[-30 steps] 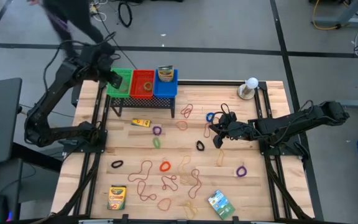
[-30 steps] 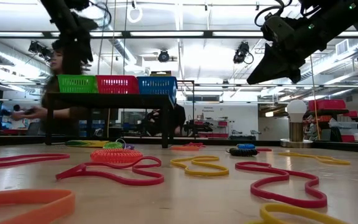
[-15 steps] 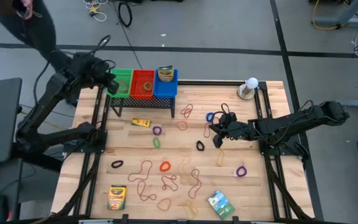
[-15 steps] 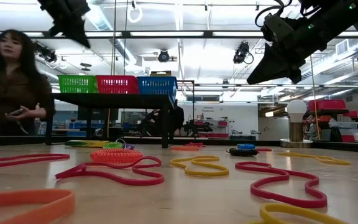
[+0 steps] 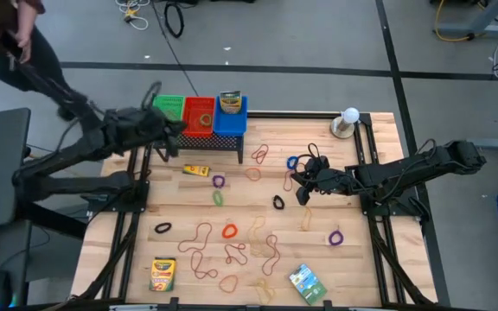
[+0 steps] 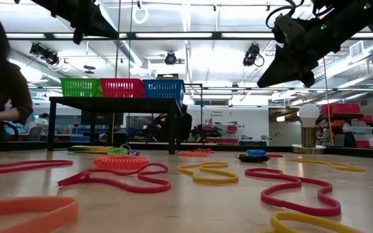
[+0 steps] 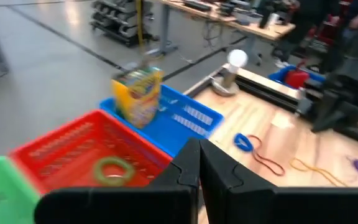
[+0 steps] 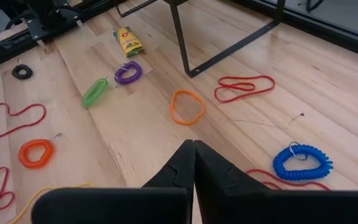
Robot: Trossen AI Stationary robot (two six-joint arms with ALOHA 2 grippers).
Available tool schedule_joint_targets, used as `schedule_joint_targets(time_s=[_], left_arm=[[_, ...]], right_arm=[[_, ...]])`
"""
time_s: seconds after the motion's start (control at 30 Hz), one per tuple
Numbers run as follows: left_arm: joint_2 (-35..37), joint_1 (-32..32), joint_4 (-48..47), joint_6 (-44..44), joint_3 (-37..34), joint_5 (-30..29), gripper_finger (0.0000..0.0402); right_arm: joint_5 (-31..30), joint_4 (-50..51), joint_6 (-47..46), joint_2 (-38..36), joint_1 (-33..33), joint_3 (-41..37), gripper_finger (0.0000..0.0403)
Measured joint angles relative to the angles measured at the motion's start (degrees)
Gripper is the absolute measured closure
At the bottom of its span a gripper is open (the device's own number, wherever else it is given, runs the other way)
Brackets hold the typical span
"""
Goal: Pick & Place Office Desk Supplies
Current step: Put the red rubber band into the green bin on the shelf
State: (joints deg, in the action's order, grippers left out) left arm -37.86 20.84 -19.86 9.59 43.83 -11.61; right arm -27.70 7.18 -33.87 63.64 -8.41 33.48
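- Both pairs of fingers are closed and hold nothing: in each wrist view the two dark tips meet with no gap.
- My left gripper (image 7: 198,163) hangs above the red bin (image 7: 79,152), near the edge it shares with the green bin. I judge it is there because a drop was made here; a green loop (image 7: 112,168) lies in the red bin.
- One crayon box (image 7: 139,94) stands upright in the blue bin, so the bins seem to sort by kind.
- My right gripper (image 8: 192,163) hovers over the bare wood of the table (image 8: 135,127), well above it in the low view.
- Nearest to it lie an orange loop (image 8: 187,106) and a blue coil (image 8: 302,160); I think one of them is the next pick.
- Farther out, a purple loop (image 8: 128,73), a green coil (image 8: 95,91) and a second crayon box (image 8: 127,41) wait.
- Many more loops, another crayon box (image 5: 162,273) and a green packet (image 5: 305,282) are spread on the near side of the table, so much work remains.
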Motion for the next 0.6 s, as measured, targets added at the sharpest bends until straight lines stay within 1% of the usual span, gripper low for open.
schedule_joint_targets(time_s=[0.17, 0.3, 0.47, 0.6], left_arm=[[-2.0, -9.8, 10.3, 0.2, -8.2, -2.7, 0.0395], [-3.0, -16.3, 18.9, 2.6, -15.2, -5.2, 0.0395], [-4.2, -21.8, 27.5, 5.5, -21.9, -6.8, 0.0395], [-5.4, -24.2, 29.4, 7.8, -24.6, -10.9, 0.0395]], right_arm=[[2.0, 1.9, 0.0, 0.0, -0.3, 2.2, 0.0395], [2.2, 8.7, -0.4, 0.1, -2.3, 5.9, 0.0398], [2.2, 18.2, -5.0, 0.2, -5.9, 9.8, 0.0398], [3.1, 24.9, -10.2, 1.4, -9.6, 12.5, 0.0398]])
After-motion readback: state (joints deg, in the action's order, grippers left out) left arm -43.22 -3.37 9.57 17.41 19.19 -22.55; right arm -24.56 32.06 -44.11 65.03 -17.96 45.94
